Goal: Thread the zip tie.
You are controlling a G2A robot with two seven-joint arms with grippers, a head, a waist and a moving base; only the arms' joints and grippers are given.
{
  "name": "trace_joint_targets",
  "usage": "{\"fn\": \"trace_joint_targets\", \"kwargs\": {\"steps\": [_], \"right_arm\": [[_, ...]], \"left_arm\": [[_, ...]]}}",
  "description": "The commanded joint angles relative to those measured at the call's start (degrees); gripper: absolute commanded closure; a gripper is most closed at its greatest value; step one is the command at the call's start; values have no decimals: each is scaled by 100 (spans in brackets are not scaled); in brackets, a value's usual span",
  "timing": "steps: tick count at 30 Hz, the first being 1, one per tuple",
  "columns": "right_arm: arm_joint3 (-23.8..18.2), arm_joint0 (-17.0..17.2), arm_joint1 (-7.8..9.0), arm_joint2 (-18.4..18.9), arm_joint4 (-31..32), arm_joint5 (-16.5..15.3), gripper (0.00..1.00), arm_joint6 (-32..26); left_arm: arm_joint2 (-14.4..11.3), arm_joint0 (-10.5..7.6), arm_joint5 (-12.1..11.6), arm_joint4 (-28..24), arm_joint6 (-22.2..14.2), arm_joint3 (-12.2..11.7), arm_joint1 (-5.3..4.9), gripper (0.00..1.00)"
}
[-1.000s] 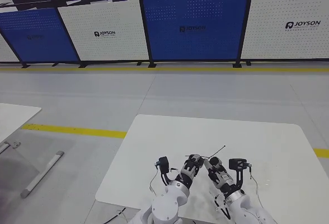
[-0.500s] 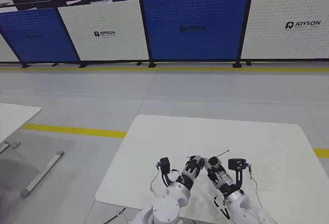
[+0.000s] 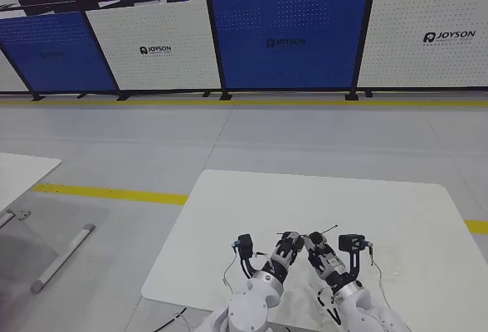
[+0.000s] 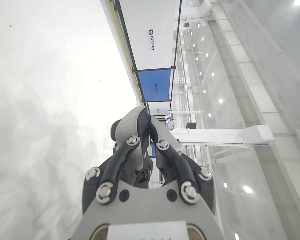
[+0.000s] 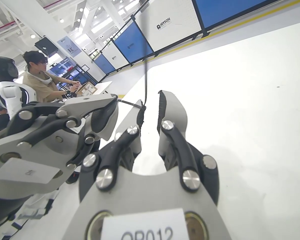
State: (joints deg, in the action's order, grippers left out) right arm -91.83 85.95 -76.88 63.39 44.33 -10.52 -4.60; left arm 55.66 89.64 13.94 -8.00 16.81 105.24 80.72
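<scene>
Zip ties (image 3: 327, 228) above table (image 3: 377, 199), near edge.

White table (image 3: 377, 207), blue partition panels (image 3: 290, 41)

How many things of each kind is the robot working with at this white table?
Zip ties: 2, black
Grippers: 2, left gripper and right gripper
Table: 1, white
Total: 5
</scene>
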Motion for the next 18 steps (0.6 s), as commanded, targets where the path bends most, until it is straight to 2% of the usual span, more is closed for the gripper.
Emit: {"fn": "trace_joint_targets", "kwargs": {"steps": [1, 2, 12, 18], "right_arm": [[-5, 2, 1, 1, 7, 11, 95, 3], [-6, 3, 2, 1, 9, 16, 100, 7], [-7, 12, 9, 8, 12, 21, 100, 10], [38, -10, 10, -24, 50, 28, 100, -30]], "left_arm": [[-6, -4, 5, 15, 9, -6, 3, 100], [-9, -6, 7, 18, 13, -8, 5, 100], [-28, -13, -29, 0, 24, -8, 23, 100], [-28, 26, -174, -29, -21, 49, 27, 100]]}}
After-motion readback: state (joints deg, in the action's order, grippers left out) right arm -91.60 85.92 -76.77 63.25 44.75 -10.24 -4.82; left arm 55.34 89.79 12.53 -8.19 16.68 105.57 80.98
